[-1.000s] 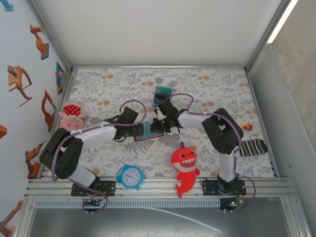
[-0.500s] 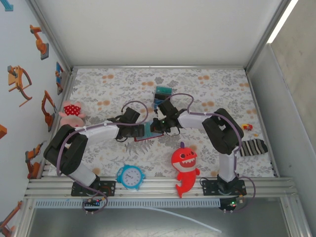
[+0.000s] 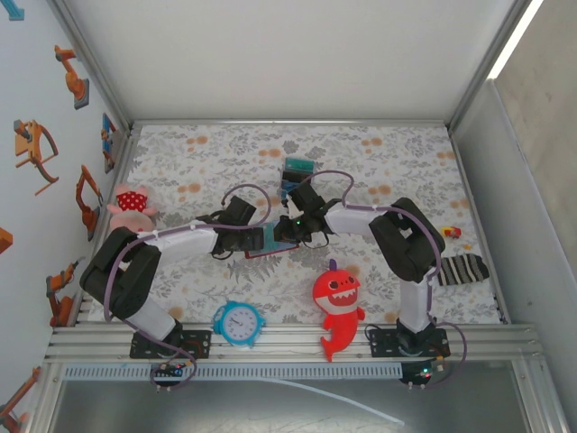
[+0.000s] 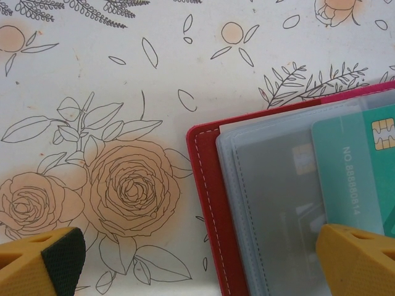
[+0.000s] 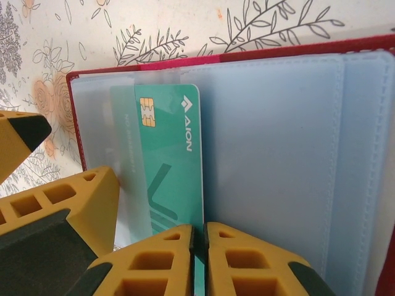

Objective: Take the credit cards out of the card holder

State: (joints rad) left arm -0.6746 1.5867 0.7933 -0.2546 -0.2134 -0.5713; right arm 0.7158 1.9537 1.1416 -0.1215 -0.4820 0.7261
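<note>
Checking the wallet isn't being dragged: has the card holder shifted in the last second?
No. The card holder lies where it was, equally far above the red shark toy in the top view.

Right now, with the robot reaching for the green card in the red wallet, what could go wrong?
1. The right gripper is slightly open just at the side edge of the teal card, so it might slip off.
2. The card sits partly under the clear sleeve; pulling could drag the card holder along.
3. One side of the open left gripper sits right by the card and might pin it.
</note>
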